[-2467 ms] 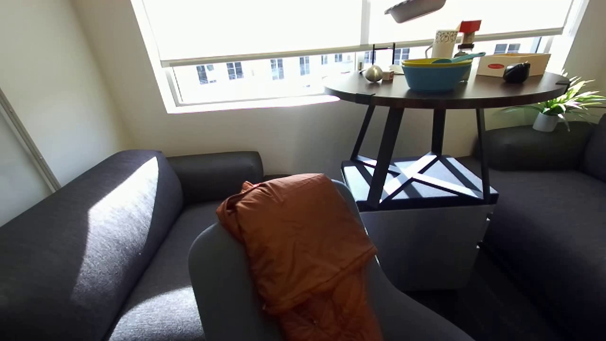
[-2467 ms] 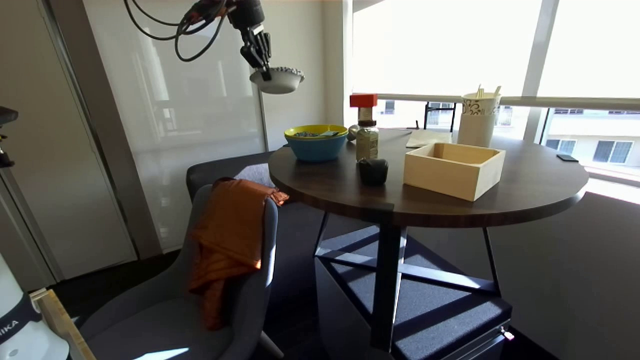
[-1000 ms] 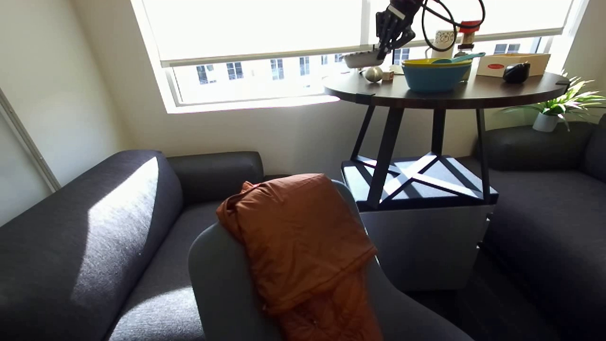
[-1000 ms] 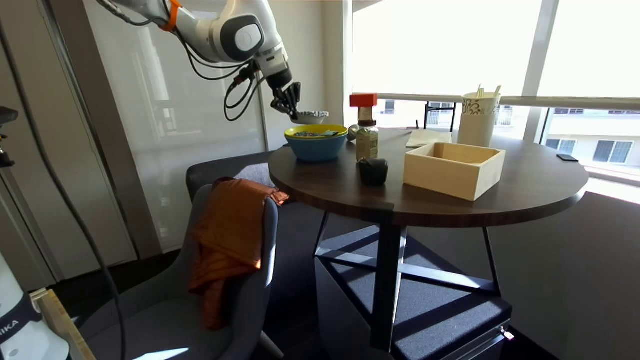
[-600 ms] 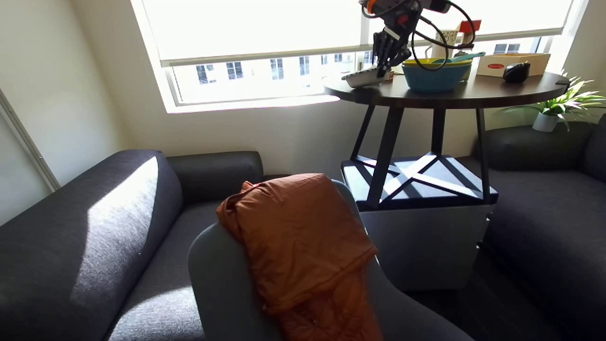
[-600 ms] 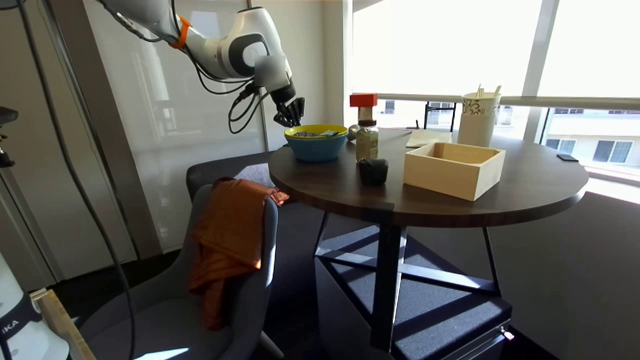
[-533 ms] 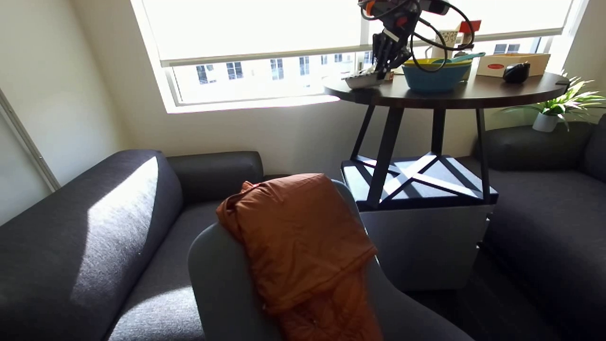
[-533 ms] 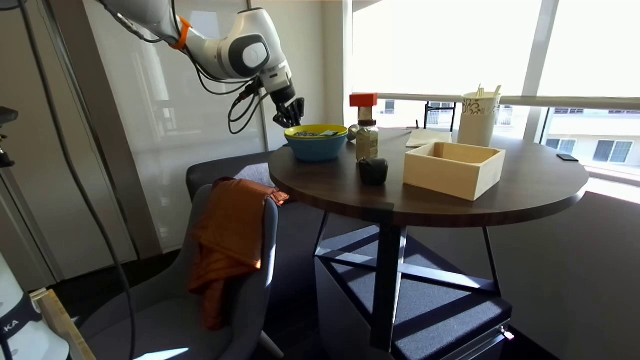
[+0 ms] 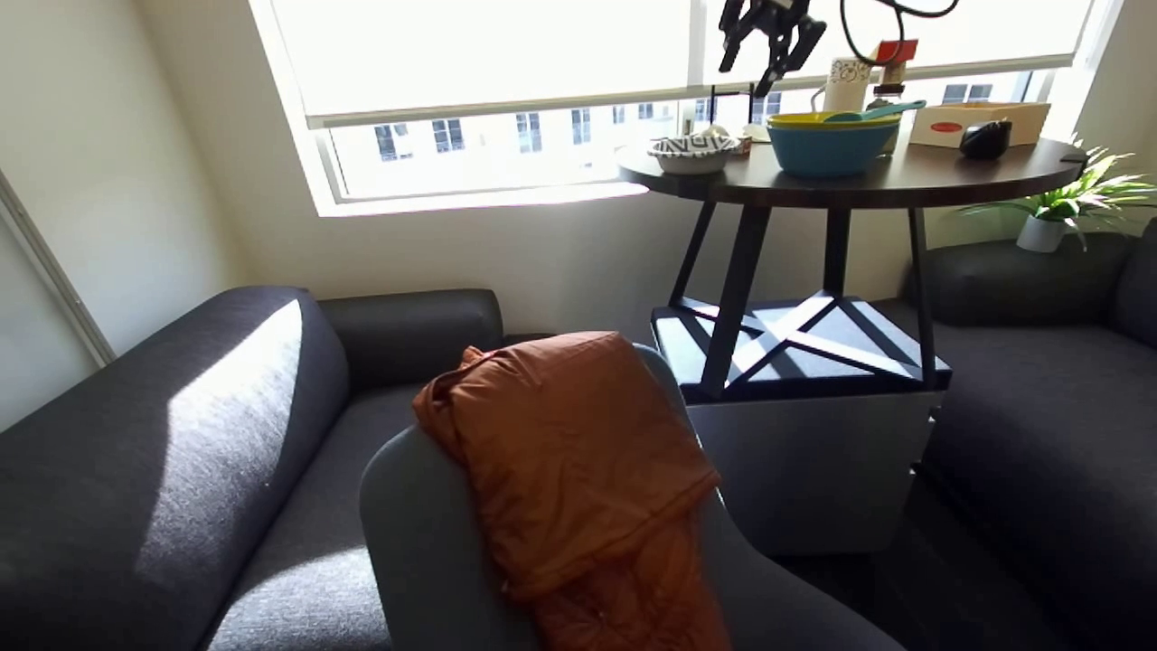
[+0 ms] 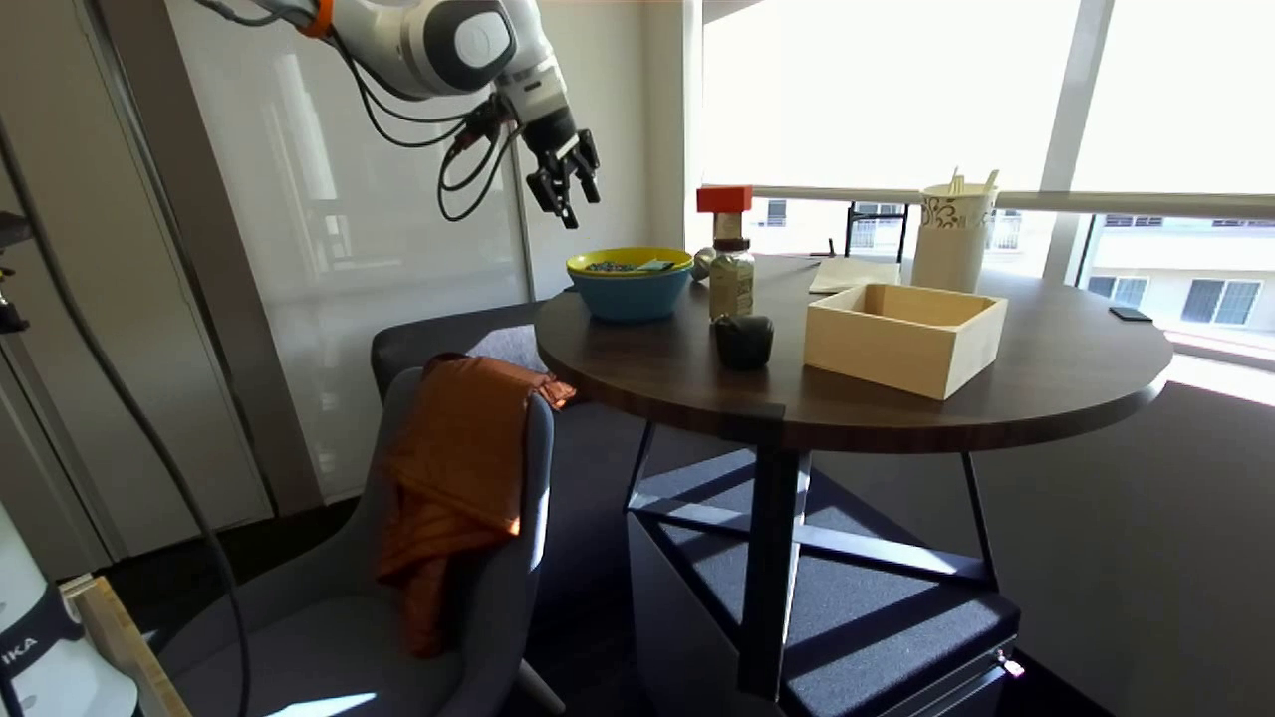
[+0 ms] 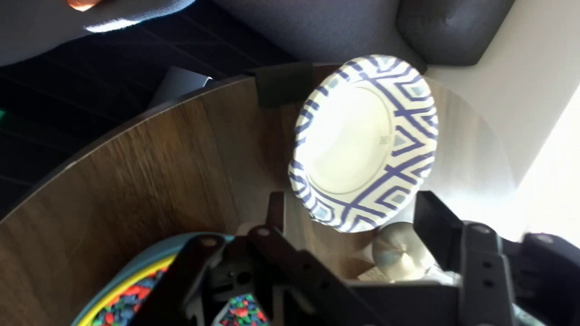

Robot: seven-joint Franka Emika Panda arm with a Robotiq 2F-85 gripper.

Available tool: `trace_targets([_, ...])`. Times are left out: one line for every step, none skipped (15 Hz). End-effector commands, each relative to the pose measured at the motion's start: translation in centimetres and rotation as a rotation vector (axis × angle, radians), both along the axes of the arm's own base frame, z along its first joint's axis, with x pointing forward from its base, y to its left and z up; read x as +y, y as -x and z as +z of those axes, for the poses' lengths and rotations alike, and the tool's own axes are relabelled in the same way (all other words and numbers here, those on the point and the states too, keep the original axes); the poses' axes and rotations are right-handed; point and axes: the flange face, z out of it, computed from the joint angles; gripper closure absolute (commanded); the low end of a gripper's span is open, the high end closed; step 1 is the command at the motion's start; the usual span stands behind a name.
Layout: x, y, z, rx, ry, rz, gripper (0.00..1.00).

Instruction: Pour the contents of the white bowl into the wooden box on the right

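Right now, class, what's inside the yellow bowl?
Red, green, blue bits, with a teal utensil partly inside. Anything beneath is covered; in the wrist view, the tool hides more.

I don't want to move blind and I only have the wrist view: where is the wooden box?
Observer: In both exterior views, the wooden box stands on the table to the right of the blue bowl.
Operator: Am I touching anything?
Observer: No contact shows: in an exterior view, the gripper hangs higher than the white bowl, with a gap between.
Operator: Anything tall between the blue bowl and the wooden box?
Observer: Yes, in an exterior view a red-topped bottle appears between them.
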Motion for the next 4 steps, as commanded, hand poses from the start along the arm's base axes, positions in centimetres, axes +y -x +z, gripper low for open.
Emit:
trace_targets([-0.8, 5.1, 5.5, -0.121, -0.018, 0.157, 0.00])
trace_targets([-0.6, 2.1, 3.7, -0.065, -0.010, 0.089, 0.00])
trace_targets([-0.8, 3.0, 5.0, -0.082, -0.010, 0.102, 0.06])
trace_targets([-1.0, 3.2, 5.4, -0.084, -0.010, 0.100, 0.00])
